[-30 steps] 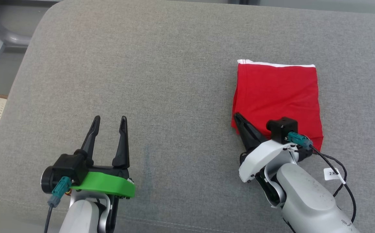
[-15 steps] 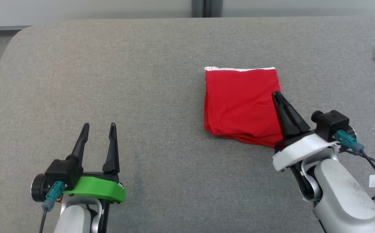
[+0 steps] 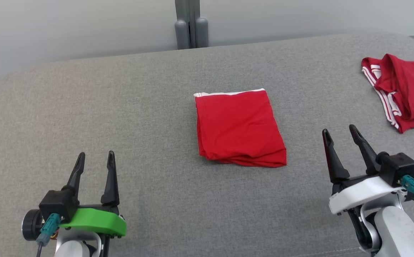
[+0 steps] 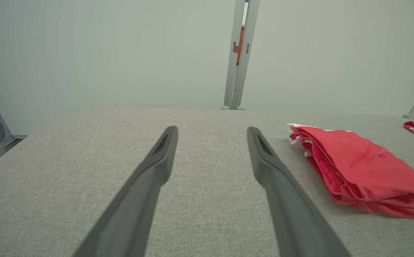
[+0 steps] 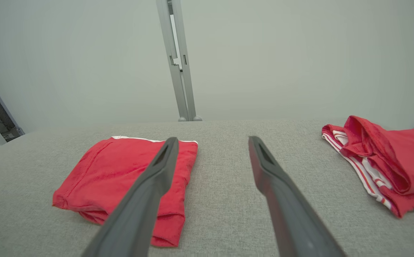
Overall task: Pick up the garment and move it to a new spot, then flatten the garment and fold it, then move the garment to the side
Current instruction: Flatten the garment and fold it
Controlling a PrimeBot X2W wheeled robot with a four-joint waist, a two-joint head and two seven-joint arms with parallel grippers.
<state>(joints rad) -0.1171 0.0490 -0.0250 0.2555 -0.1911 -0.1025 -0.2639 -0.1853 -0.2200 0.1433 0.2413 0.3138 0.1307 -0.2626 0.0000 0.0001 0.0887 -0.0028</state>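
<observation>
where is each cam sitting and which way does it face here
Head view: on the robot's head, facing forward and down at the grey fabric surface and folded red cloth garment; dark left fingers and right fingers show, open.
Left wrist view: on the left wrist, low, facing along the left fingers toward the pale wall; folded garment at right.
Right wrist view: along the right fingers; folded garment left, crumpled red white-striped garment right.
Wrist views share the folded garment and grey upright post.
</observation>
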